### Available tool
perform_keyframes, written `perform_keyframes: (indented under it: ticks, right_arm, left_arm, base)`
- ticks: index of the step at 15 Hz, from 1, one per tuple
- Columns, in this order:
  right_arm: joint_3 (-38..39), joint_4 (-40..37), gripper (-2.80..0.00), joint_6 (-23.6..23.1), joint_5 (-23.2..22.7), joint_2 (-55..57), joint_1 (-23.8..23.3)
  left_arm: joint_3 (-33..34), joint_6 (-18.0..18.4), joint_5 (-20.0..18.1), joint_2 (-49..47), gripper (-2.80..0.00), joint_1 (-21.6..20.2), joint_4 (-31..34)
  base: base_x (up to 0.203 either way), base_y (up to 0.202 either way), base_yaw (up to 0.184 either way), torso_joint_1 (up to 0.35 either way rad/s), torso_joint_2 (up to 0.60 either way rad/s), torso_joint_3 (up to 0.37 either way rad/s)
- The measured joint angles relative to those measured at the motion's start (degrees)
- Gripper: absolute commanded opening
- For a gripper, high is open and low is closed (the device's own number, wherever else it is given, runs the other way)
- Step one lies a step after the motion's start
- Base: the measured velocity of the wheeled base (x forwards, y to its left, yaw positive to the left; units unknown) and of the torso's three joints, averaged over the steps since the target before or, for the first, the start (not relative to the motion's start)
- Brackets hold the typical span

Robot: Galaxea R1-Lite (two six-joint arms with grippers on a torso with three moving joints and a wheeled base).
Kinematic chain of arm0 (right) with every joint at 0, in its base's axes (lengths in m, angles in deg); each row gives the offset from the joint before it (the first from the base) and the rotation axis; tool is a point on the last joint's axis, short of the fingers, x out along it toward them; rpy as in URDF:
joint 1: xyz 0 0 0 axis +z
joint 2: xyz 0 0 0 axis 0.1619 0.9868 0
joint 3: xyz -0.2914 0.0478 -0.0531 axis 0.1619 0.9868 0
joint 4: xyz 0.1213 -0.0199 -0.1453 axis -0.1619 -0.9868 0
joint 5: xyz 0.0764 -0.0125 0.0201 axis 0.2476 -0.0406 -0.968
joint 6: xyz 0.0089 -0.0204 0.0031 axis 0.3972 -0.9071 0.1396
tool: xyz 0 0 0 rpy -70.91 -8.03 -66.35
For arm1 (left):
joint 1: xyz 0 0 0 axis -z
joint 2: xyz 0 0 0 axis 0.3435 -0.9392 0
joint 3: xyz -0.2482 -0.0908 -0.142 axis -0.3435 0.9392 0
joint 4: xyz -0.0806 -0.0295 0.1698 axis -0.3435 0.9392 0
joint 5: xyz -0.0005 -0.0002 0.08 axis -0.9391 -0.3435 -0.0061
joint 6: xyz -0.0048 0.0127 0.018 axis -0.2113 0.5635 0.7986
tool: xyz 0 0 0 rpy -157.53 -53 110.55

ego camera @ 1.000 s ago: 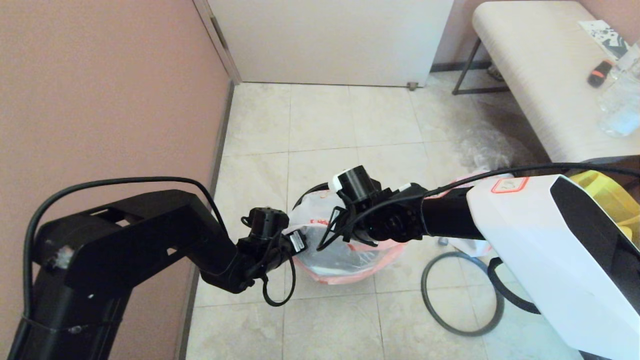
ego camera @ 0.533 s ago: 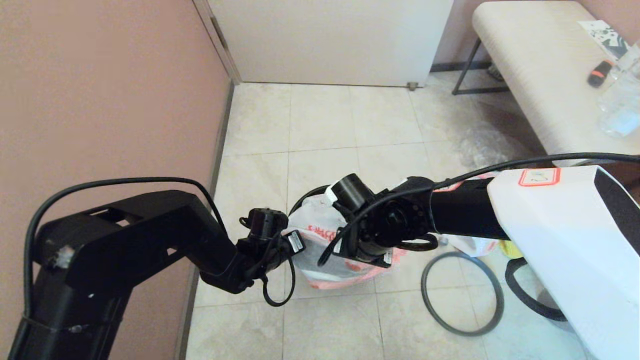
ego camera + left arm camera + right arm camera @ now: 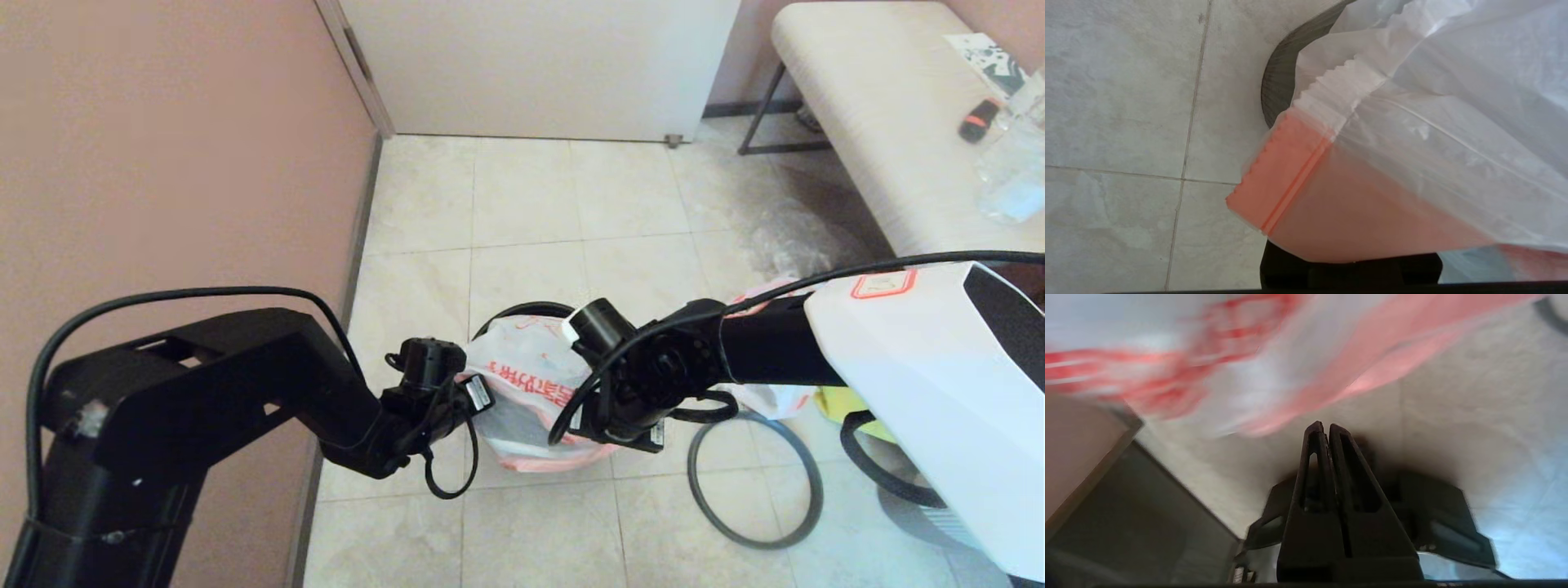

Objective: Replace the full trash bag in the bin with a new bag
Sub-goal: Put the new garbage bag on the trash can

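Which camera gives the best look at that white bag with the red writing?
The head view: the new bag shows for the most part, red print readable, sitting in the bin. The left wrist view shows only its pink corner close up; the right wrist view only a blur.

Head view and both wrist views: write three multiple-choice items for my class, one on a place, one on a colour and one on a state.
1. Where does the grey hoop lie?
A. Around the top of the bin
B. Flat on the floor, to the robot's right of the bin
C. Inside the full trash bag

2. What colour is the new bag's edge in the left wrist view?
A. Pink-red
B. Blue
C. Green

3. How does the right gripper stand?
A. Wide open
B. Shut on the grey hoop
C. Shut, with nothing between its fingers

Answers:
1 B: the head view shows the hoop on the tiles, apart from the bin.
2 A: the left wrist view shows a pink-red band on the white plastic.
3 C: in the right wrist view the two fingers meet and nothing is between them.
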Motion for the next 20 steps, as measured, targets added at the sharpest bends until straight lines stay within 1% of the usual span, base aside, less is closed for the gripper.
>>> perform_keyframes:
  ticks: [2,3,6,8,10,12,16,20]
  right_arm:
    - [-0.2,0.1,-2.80,-2.3,-1.4,0.7,-2.2]
    - [-0.2,0.0,-2.80,-2.6,-1.6,0.9,-2.7]
    - [0.1,0.1,-2.80,-2.5,-1.6,1.4,-2.9]
    - [0.0,1.8,-2.80,-2.2,-1.4,2.1,-2.7]
    - [-0.1,3.4,-2.80,-0.2,-1.3,2.7,-2.7]
    - [0.3,4.9,-2.80,0.9,-1.3,3.3,-3.6]
    - [0.4,7.3,-2.80,0.8,-1.2,4.3,-5.2]
    - [0.6,7.0,-2.80,0.7,-0.3,4.6,-5.9]
  left_arm:
    - [0.4,0.0,-0.1,0.5,-2.80,-0.3,-0.1]
    - [0.5,0.0,-0.2,0.6,-2.80,-0.3,-0.1]
    - [0.6,0.1,-0.2,0.8,-2.80,-0.3,0.0]
    - [0.6,0.0,-0.3,0.8,-2.80,-0.1,0.0]
    - [0.9,0.0,-0.3,0.8,-2.80,-0.1,0.0]
    - [1.1,0.0,-0.3,0.8,-2.80,0.0,0.0]
    - [1.8,0.0,-0.3,0.8,-2.80,-0.1,-0.1]
    - [1.9,0.0,-0.3,1.0,-2.80,-0.2,-0.2]
  base:
    - [0.000,0.000,0.000,0.000,0.00,0.000]
    - [0.000,0.000,0.000,0.000,0.00,0.000]
    - [0.000,0.000,0.000,0.000,0.00,0.000]
    - [0.000,0.000,0.000,0.000,0.00,0.000]
    - [0.000,0.000,0.000,0.000,0.00,0.000]
    - [0.000,0.000,0.000,0.000,0.00,0.000]
    - [0.000,0.000,0.000,0.000,0.00,0.000]
    - [0.000,0.000,0.000,0.000,0.00,0.000]
